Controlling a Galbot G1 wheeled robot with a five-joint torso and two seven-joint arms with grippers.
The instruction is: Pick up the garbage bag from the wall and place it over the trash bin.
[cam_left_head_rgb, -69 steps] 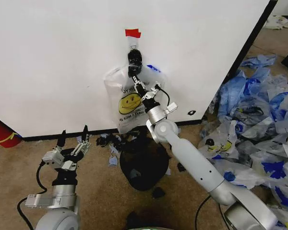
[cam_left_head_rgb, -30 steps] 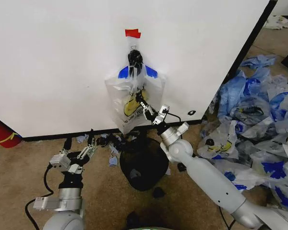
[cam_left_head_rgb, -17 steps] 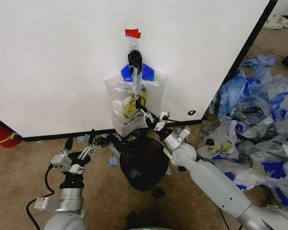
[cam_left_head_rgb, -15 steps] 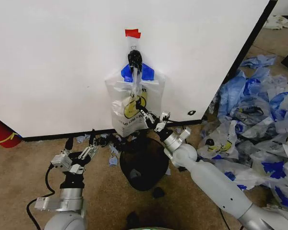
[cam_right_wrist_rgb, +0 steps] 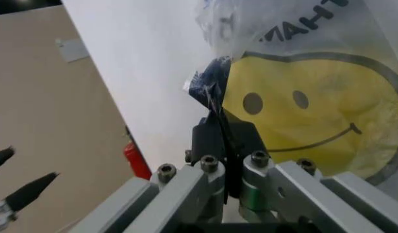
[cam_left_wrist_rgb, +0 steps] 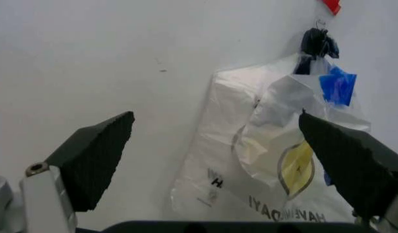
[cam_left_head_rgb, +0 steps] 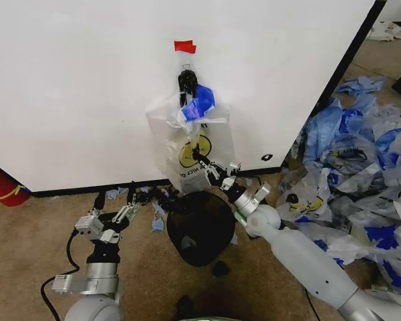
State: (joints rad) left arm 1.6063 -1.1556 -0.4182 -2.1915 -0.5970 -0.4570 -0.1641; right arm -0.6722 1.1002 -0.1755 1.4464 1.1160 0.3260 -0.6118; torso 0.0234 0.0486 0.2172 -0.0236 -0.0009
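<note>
Garbage bag (cam_left_head_rgb: 195,150), pinched by right gripper (cam_left_head_rgb: 210,167), now drawn lower toward trash bin (cam_left_head_rgb: 200,227) yet hooked on wall (cam_left_head_rgb: 80,87); left gripper (cam_left_head_rgb: 113,207) spread, idle.

The garbage bag (cam_left_head_rgb: 194,150) hangs against the wall (cam_left_head_rgb: 87,87) from a clip (cam_left_head_rgb: 187,81) just below a piece of tape (cam_left_head_rgb: 184,46), directly above and behind the trash bin (cam_left_head_rgb: 199,226), which stands on the floor (cam_left_head_rgb: 27,234) close to the wall's base. The right gripper (cam_left_head_rgb: 202,160) is at the bag's lower front, pinched closed on the plastic, its arm reaching in from the right past the bin. The left gripper (cam_left_head_rgb: 113,199), fingers spread, sits low to the left of the bin, and a heap of other bags (cam_left_head_rgb: 361,174) lies on the floor to the right.
</note>
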